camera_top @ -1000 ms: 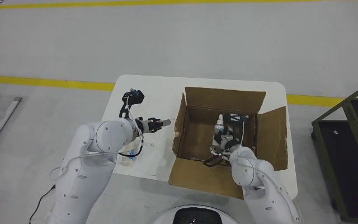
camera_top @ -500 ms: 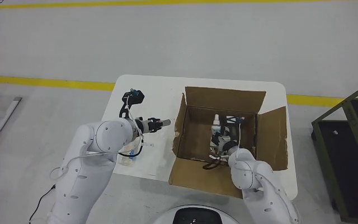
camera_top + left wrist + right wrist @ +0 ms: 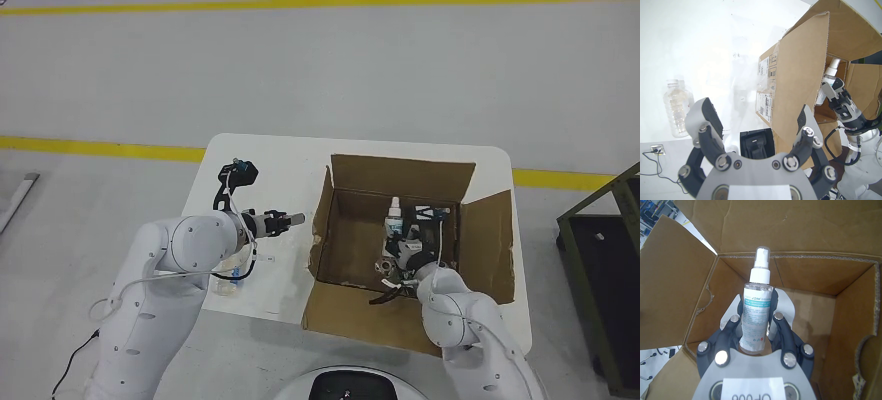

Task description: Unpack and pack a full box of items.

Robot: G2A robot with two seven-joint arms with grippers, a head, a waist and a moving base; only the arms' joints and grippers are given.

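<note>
While our right fingers (image 3: 784,306) grasp a spray bottle (image 3: 755,317) in the box (image 3: 400,176), our left fingers (image 3: 712,111) hover released over the worktop (image 3: 270,172).

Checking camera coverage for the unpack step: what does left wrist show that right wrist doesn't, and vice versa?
Left wrist, not right wrist: the open left gripper, a clear plastic bottle on the white table, and the box's outer wall with shipping labels.
Right wrist, not left wrist: the printed label on the spray bottle, and a curved notch in one box wall.
Both: the cardboard box, the spray bottle, and the right gripper shut on it inside the box.
</note>
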